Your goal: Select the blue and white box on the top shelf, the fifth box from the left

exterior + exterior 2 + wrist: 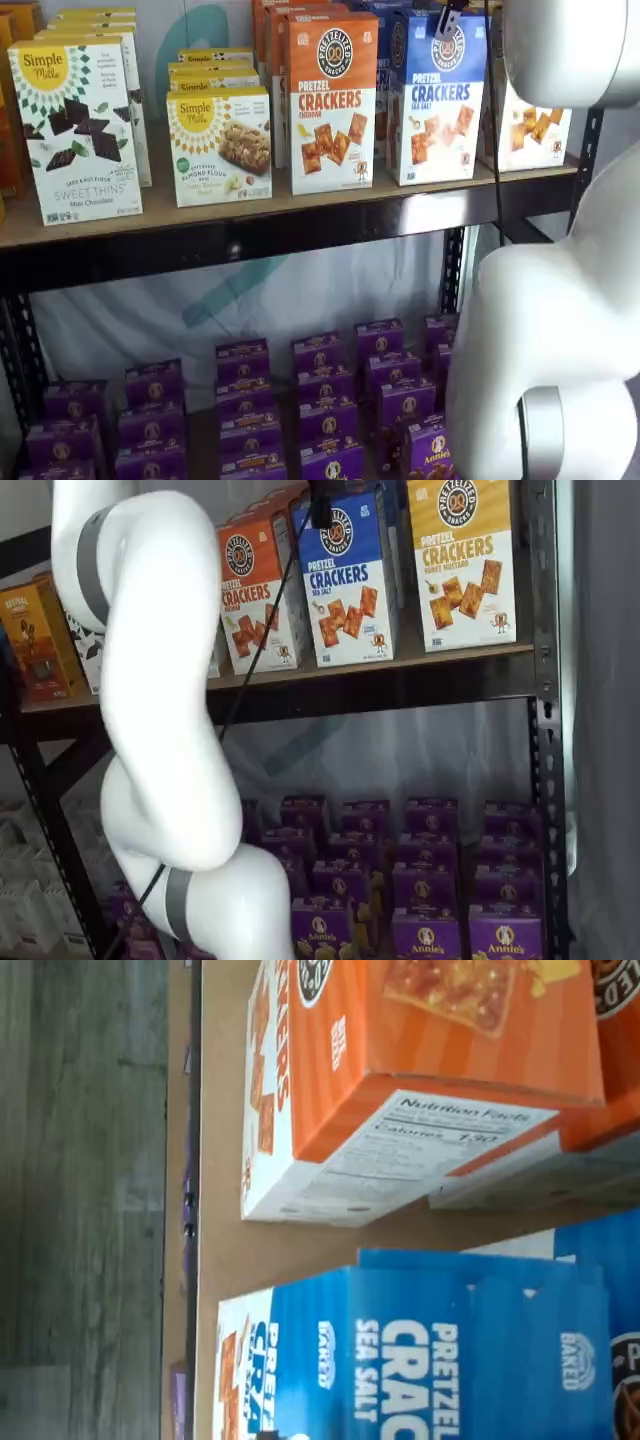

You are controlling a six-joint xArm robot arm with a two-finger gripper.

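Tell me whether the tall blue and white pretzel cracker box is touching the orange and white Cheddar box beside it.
Apart. The wrist view shows a strip of bare tan top shelf between the blue and white box and the orange Cheddar box.

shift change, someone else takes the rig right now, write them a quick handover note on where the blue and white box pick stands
Gripper: only dark fingers at the upper edge of both shelf views, above the blue and white box; open or shut cannot be told.
The blue and white box stands upright at the front of the top shelf, between the orange cheddar box and the yellow-topped box.
Done: arm brought over the box.
Left: close on the box and take it off the shelf.
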